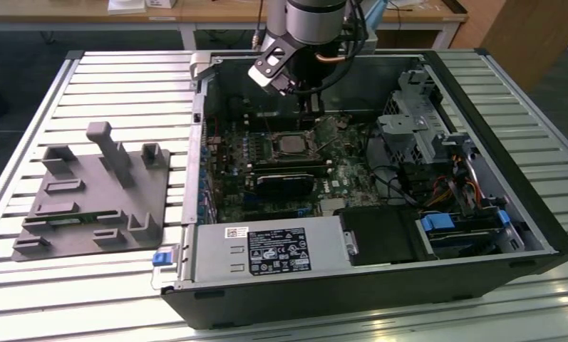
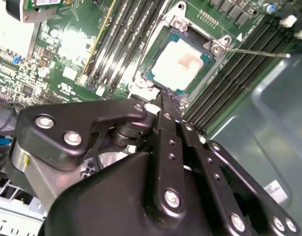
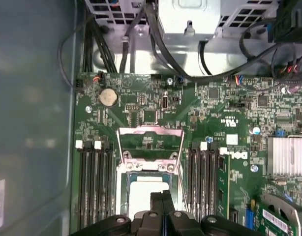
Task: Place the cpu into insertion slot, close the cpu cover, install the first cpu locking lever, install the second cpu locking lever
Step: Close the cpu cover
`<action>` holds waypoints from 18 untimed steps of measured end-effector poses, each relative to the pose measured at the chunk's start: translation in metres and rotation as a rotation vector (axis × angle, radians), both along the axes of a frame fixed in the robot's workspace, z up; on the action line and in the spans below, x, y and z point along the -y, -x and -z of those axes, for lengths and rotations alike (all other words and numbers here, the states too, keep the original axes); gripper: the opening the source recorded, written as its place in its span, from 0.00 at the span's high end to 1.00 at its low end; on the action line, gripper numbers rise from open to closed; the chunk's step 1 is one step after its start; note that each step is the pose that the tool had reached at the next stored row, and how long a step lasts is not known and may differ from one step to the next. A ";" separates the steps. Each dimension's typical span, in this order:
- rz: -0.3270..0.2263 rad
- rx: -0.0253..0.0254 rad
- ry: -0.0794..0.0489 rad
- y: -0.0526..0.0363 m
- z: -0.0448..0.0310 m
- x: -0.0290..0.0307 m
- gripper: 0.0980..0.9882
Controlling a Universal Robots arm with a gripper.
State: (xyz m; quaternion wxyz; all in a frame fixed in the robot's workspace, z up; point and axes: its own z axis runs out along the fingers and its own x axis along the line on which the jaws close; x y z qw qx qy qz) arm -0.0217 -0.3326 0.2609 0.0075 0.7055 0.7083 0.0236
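I have the pincer (image 3: pixel 163 196) pinched narrow and empty at the insertion slot's (image 3: pixel 124 186) edge. The cpu (image 3: pixel 143 189) sits inside the slot, and the cpu cover (image 3: pixel 150 131) lies open beyond it.

Surface (image 1: pixel 84 288): slatted metal profile, pale grey, ribs running across the exterior view. Bright light streaks on the nearest slats; diffuse overhead lighting. Behind it: wooden desk (image 1: pixel 217 13), light top, white legs (image 1: pixel 186 34), small white items (image 1: pixel 127 6) on it. Floor (image 1: pixel 36 44) dark grey. Wooden panel (image 1: pixel 523 28) standing at the exterior view's far right.
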 end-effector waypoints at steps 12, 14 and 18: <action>-0.002 -0.0002 -0.009 -0.0280 0.0007 -0.0016 0.99; -0.002 -0.0001 -0.009 -0.0315 0.0008 -0.0024 0.99; -0.002 -0.0001 -0.009 -0.0379 0.0008 -0.0037 0.99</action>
